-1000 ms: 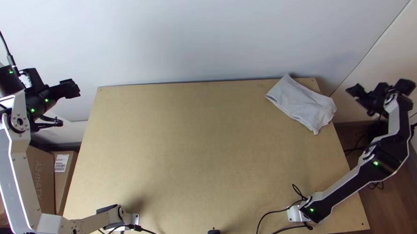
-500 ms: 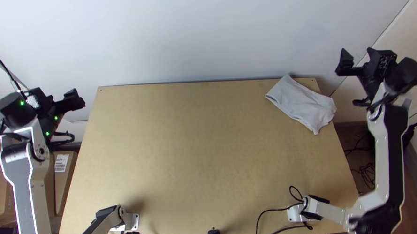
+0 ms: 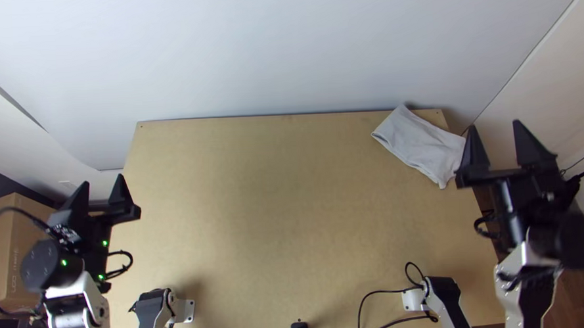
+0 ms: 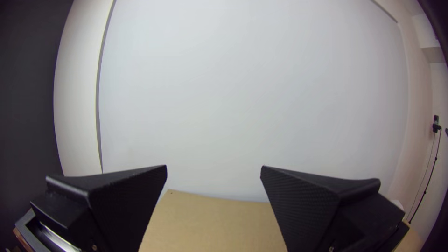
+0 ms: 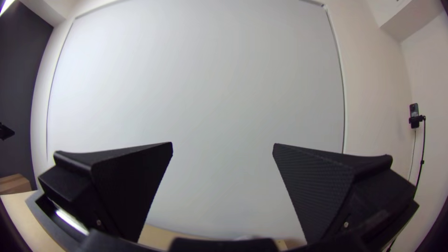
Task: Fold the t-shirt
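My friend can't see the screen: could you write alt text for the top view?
A pale, slightly rumpled t-shirt lies compactly in the far right corner of a wooden table. A robot's left gripper and right gripper are open and empty at opposite sides.

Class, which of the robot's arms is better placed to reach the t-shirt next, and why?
Right, most likely: in the top view the right gripper is open close beside the t-shirt, while the left gripper is across the table.

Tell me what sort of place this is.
Probably a robotics workspace indoors: two robot arms stand at a bare-topped wooden table, with cardboard boxes beside it and a plain pale wall behind.
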